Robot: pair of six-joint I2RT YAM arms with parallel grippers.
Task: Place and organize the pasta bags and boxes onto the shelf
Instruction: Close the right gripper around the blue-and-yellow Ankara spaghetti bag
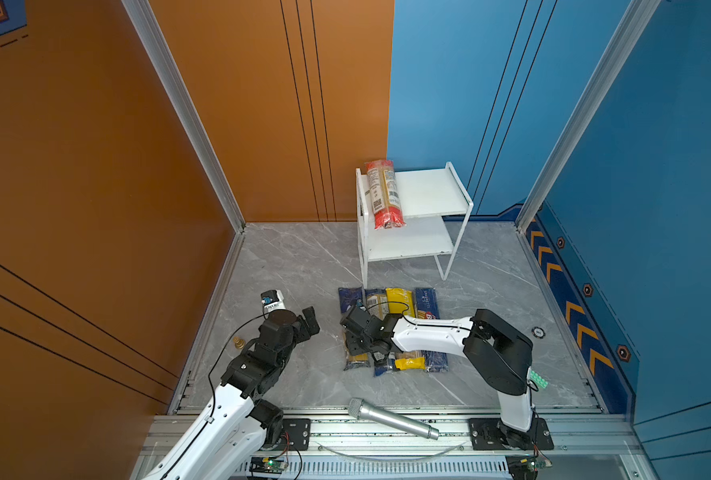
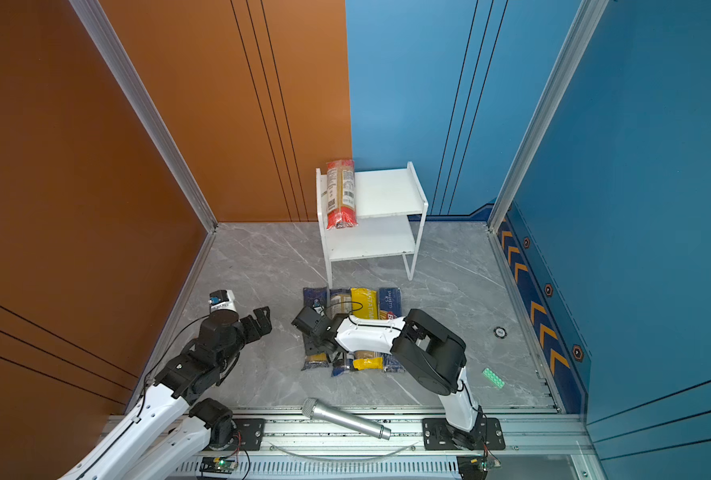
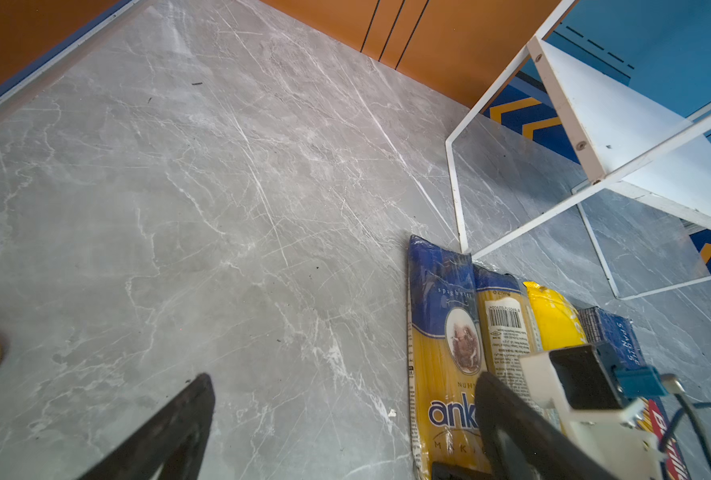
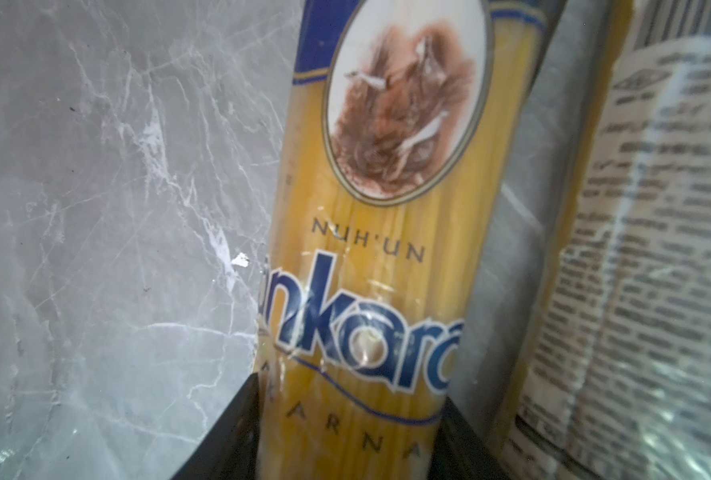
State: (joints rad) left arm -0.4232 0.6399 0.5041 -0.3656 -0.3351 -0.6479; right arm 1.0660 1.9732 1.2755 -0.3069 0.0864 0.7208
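Ankara bag (image 4: 370,249): is being supported flat by the counter (image 1: 304,266), outermost in the row of packs before the shelf (image 1: 428,189).
Right gripper (image 4: 351,388): its fingers (image 4: 237,415) are being pressed against the bag's two long sides, at the brand lettering.
Left gripper (image 3: 345,378): its fingers (image 3: 179,424) are being held wide, with nothing between them.
Handling: the bag is being judged light, slick-filmed and full of brittle strands; a gentle hold near mid-length is being favoured against sagging.
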